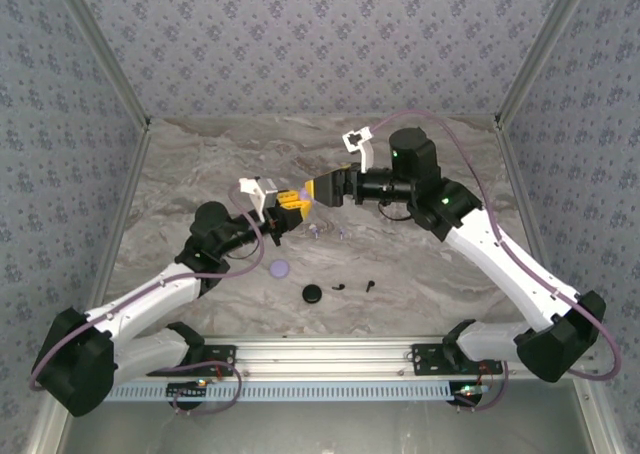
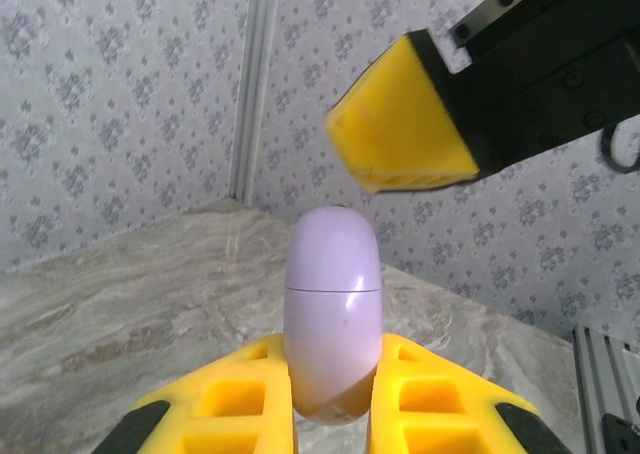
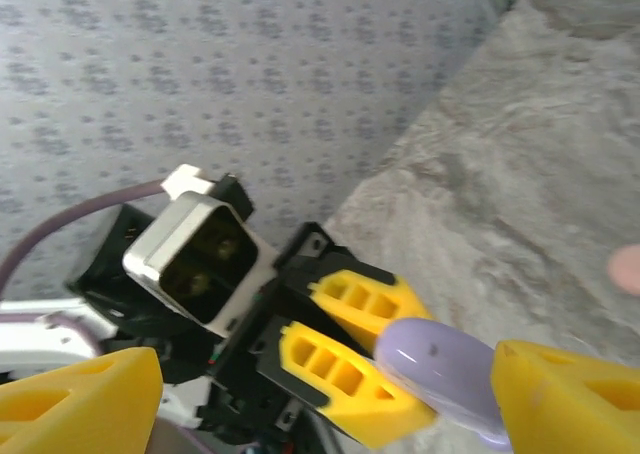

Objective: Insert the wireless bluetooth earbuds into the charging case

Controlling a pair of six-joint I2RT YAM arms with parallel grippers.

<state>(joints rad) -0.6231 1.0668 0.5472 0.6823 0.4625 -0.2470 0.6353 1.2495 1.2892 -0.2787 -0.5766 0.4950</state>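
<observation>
I am seeing a closed lilac charging case [image 2: 333, 304], a smooth rounded capsule with a seam across its middle. It is standing upright, lifted off the counter [image 1: 440, 274] and pinched by the left end effector [image 2: 333, 374]. Two black earbuds [image 1: 340, 285] are lying apart on the counter's near middle. Two tiny lilac earbuds [image 1: 313, 231] are lying farther back.

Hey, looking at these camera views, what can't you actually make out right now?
- Inside of the lilac case: it is closed at the seam, held in the left gripper; left wrist view.
- Whether the right gripper touches the case: its finger covers the case's end; right wrist view.
- Black earbuds: too small for detail; top view.
- Pink blob: blurred and cut off by the right edge; right wrist view.
</observation>
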